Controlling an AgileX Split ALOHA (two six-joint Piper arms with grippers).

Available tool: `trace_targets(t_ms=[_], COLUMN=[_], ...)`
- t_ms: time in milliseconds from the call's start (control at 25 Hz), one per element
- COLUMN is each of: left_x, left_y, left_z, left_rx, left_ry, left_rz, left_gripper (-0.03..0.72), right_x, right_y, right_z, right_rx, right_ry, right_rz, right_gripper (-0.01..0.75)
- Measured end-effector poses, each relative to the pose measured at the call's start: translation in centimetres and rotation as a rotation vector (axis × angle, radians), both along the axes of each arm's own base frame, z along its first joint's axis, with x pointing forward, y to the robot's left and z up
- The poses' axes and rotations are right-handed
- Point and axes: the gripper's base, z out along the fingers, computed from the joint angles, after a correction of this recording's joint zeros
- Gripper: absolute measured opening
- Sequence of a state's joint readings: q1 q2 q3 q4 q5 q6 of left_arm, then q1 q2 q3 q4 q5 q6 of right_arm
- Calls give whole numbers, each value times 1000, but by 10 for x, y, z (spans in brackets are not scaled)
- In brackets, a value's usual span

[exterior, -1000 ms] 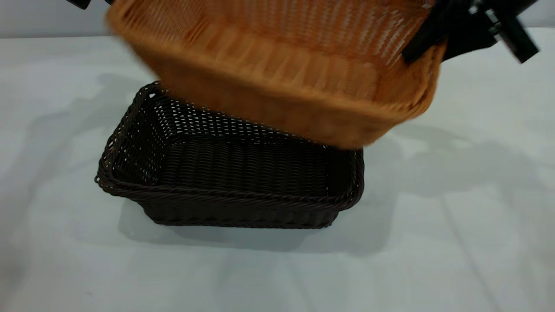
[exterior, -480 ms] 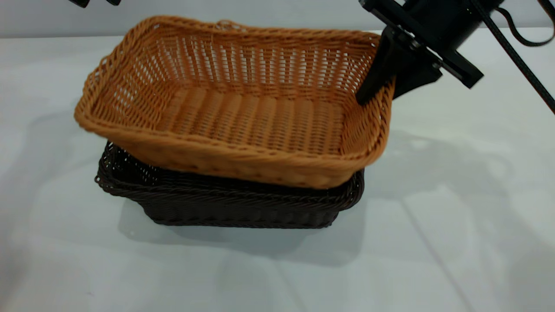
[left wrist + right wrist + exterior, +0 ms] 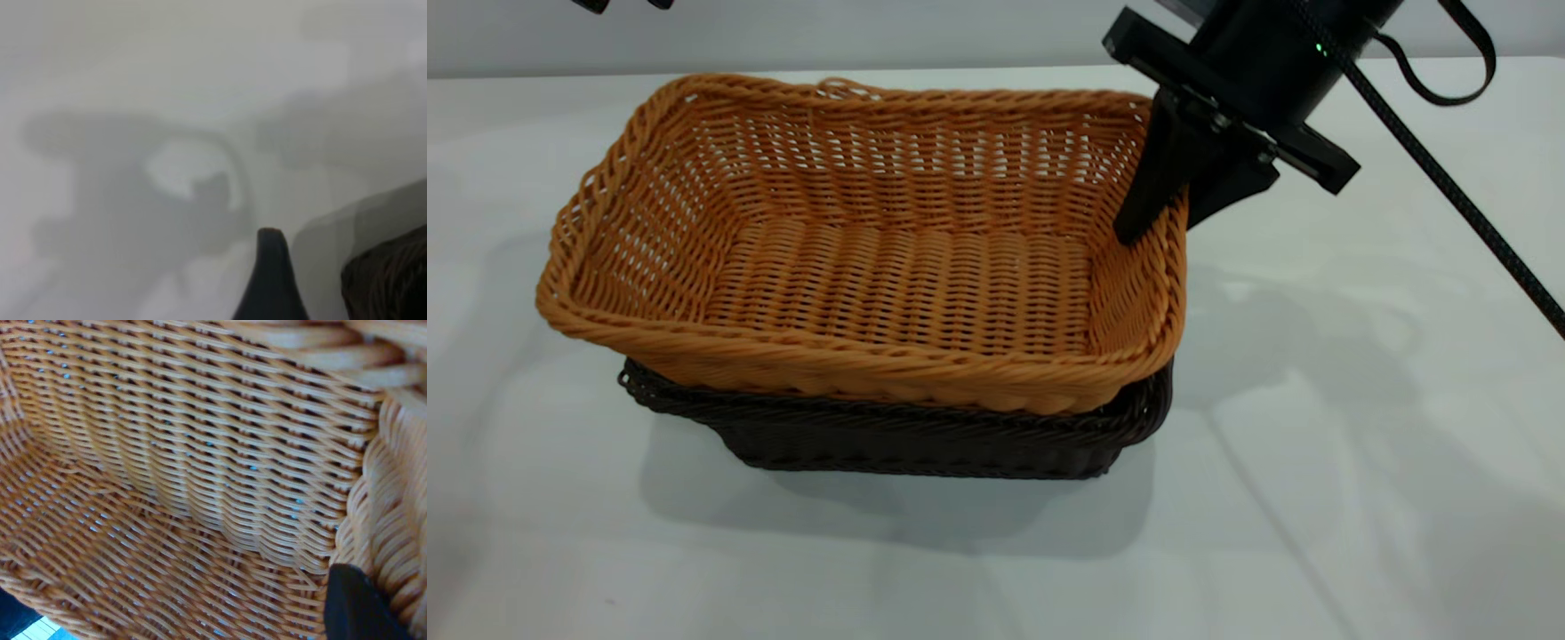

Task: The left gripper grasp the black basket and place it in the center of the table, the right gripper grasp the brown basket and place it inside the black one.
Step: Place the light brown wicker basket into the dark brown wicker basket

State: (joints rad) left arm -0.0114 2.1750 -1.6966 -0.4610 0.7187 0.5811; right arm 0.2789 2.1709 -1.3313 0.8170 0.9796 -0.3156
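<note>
The brown basket [image 3: 889, 276] is held tilted, only partly in the black basket [image 3: 907, 440], whose rim and base show below it on the table [image 3: 1360, 444]. My right gripper [image 3: 1160, 227] is shut on the brown basket's right rim, one finger inside and one outside. In the right wrist view the brown basket's [image 3: 173, 473] inner wall fills the picture, with one fingertip [image 3: 353, 607] against the rim. My left gripper [image 3: 624, 4] is open and empty, high at the far left edge. Its wrist view shows one finger [image 3: 270, 283] over the table and a corner of the black basket [image 3: 393, 283].
The pale table stretches around the baskets on all sides, with only shadows on it. A black cable [image 3: 1449, 187] runs from the right wrist down to the right.
The brown basket, first tilted high above the black one, has come down and left partly into it. My right gripper moved down with it. The left gripper stayed still.
</note>
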Motion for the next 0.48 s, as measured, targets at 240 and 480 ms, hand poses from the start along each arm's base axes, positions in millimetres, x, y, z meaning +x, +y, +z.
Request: trace_targets(t_ms=[240, 480], left_x=[0, 0], left_y=[0, 0], left_z=[0, 0], left_rx=[0, 0], left_ry=[0, 0], left_rz=[0, 0], left_gripper=[505, 505], right_x=[4, 5], right_y=[-2, -3], right_z=[-14, -18], right_rx=[-33, -49], right_ry=[-13, -26], right_rz=[-18, -22], right_gripper=[65, 92])
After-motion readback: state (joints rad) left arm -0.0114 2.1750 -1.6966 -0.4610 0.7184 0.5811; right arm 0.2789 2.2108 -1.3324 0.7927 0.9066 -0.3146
